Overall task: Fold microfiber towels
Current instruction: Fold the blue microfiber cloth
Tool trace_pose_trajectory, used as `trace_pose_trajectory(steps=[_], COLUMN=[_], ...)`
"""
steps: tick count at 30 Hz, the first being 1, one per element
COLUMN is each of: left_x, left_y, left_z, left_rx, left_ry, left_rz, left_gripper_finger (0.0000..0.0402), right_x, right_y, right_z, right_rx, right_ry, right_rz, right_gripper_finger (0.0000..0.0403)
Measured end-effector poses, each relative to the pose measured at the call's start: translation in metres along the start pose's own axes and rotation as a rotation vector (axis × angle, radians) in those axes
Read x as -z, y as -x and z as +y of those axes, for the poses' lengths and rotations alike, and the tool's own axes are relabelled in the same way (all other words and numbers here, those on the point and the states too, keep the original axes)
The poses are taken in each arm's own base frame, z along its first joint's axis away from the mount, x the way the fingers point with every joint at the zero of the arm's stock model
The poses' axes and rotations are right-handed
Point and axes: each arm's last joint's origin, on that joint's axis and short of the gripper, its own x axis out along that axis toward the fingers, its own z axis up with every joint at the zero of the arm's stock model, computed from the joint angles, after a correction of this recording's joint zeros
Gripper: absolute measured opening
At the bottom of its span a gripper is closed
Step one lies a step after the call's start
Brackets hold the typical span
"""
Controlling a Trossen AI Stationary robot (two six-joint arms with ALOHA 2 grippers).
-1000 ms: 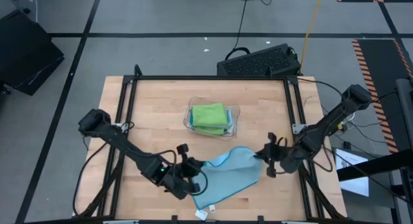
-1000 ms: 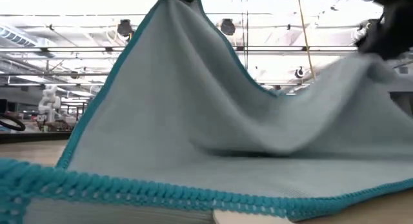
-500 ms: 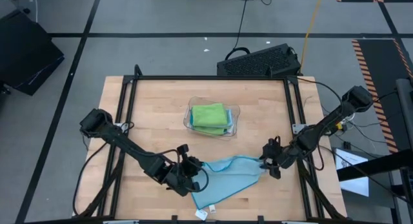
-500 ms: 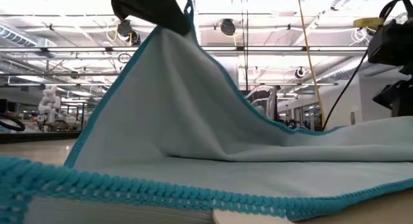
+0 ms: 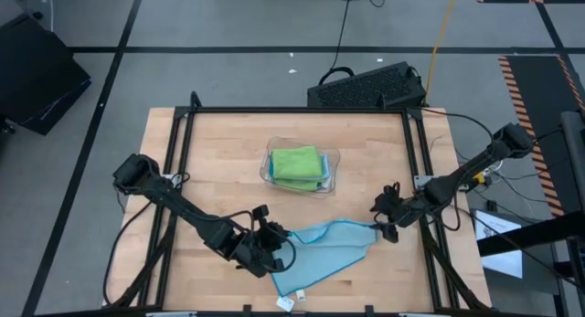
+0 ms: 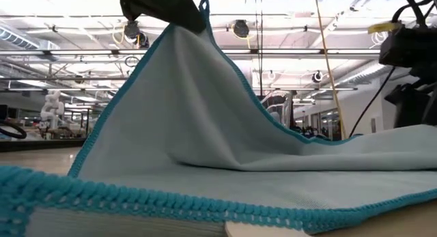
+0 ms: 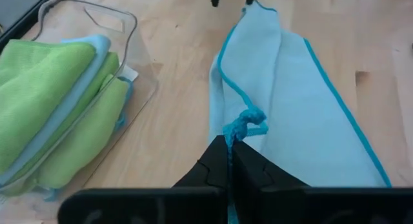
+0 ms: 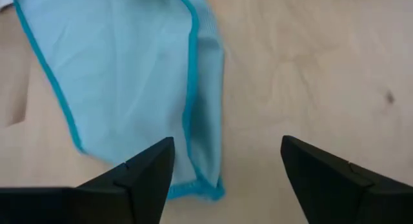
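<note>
A light blue towel (image 5: 324, 253) with teal edging lies near the table's front edge. One corner is raised in my left gripper (image 5: 277, 240), which is shut on it. In the low view the cloth (image 6: 225, 128) slopes down from that gripper (image 6: 164, 8) to the wood. My right gripper (image 8: 226, 167) hovers open just right of the towel's right corner (image 8: 205, 187), which rests on the table, and touches nothing. Folded lime green and blue towels (image 5: 298, 163) sit in a clear tray (image 5: 333, 160) at the table's middle. My left gripper pinches the towel's left corner (image 7: 244, 123) between its two fingers, the teal edging bunched just past the fingertips. The fingers slant down from the table's left side. That corner is lifted; the cloth hangs slack from it, and its far part (image 7: 303, 88) lies on the table.
The clear tray (image 7: 122, 30) stands close behind the towel on the far side. A black frame rail (image 5: 416, 171) runs along the table's right side by my right arm. A dark keyboard-like box (image 5: 366, 87) sits beyond the far edge. Bare wood (image 8: 310, 69) lies right of the towel.
My right gripper has sunk toward the table, opened and let go of the towel's right corner, then drawn back toward the right edge. That corner has dropped onto the wood and the cloth has gone slack. My left gripper has sunk a little, keeping its corner.
</note>
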Motion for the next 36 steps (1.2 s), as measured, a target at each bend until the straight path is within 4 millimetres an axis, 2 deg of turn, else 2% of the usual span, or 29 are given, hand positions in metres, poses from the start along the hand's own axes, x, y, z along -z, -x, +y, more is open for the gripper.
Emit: trace_pose_trajectory(steps=[12, 16, 19, 22, 24, 32, 36], left_x=[-0.001, -0.001, -0.001, -0.001, -0.001, -0.002, -0.002], left_y=[-0.002, -0.001, -0.001, -0.001, -0.001, -0.001, -0.001], left_z=[0.002, 0.002, 0.002, 0.002, 0.001, 0.001, 0.001], left_rx=[-0.003, -0.003, -0.003, -0.003, -0.001, 0.005, 0.005], left_ry=[-0.024, -0.026, -0.026, -0.023, -0.021, -0.013, -0.014], left_rz=[0.003, 0.003, 0.002, 0.002, 0.000, -0.011, -0.010], left_gripper_finger=[0.0010, 0.0011, 0.0004, 0.0012, 0.0016, 0.0005, 0.0014], right_x=[0.010, 0.012, 0.012, 0.014, 0.019, 0.043, 0.044], right_y=[0.006, 0.008, 0.004, 0.000, -0.003, -0.016, -0.017], right_z=[0.010, 0.016, 0.024, 0.030, 0.030, 0.020, 0.019], right_rx=[-0.130, -0.183, -0.313, -0.484, -0.538, -0.411, -0.372], right_ry=[-0.119, -0.097, -0.053, -0.021, -0.024, -0.115, -0.139], right_rz=[0.115, 0.111, 0.031, -0.056, -0.084, 0.088, 0.065], right_gripper_finger=[0.0194, 0.0160, 0.0134, 0.0109, 0.0094, 0.0051, 0.0051])
